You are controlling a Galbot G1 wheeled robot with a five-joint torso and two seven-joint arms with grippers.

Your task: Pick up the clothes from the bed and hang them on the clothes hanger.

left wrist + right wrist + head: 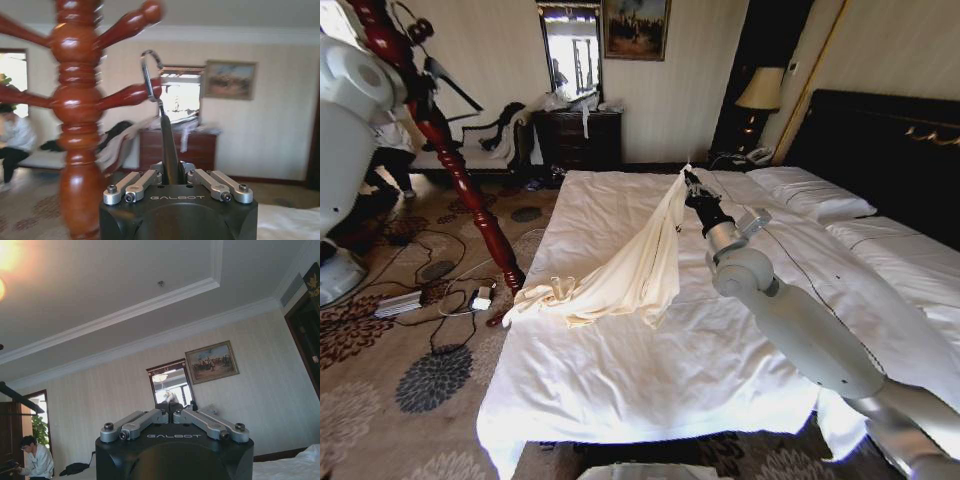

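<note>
Draping limply, thin cream clothes [630,265] hang from right tool [687,178].

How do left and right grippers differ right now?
The left gripper is partly open around the clothes hanger, beside the coat stand; the right gripper is shut on the clothes, lifting one end off the bed. Only the right is fully closed.

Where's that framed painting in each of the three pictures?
Head view: painting on the far wall, beside the mirror.
Left wrist view: painting on the wall past the coat stand, beside the mirror.
Right wrist view: painting on the wall beyond the right gripper, beside the mirror.
Shared landmark: the mirror.
</note>
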